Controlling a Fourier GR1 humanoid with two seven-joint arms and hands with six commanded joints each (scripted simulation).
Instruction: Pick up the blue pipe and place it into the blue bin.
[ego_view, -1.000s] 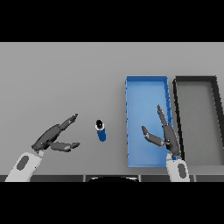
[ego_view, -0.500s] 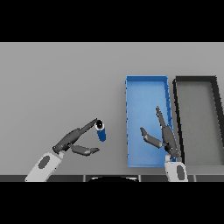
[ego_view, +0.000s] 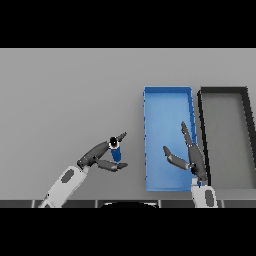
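Upright, short blue pipe (ego_view: 116, 151), dark cap, between left hand (ego_view: 100, 156) fingers

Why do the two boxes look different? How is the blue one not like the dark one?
The blue bin is bright blue; the black bin is dark with a grey floor. The blue bin lies nearer the blue pipe and the left hand; the black bin lies on the far right. The right hand hovers over the blue bin's right wall, between the two. Both are long open trays, side by side, with nothing inside.
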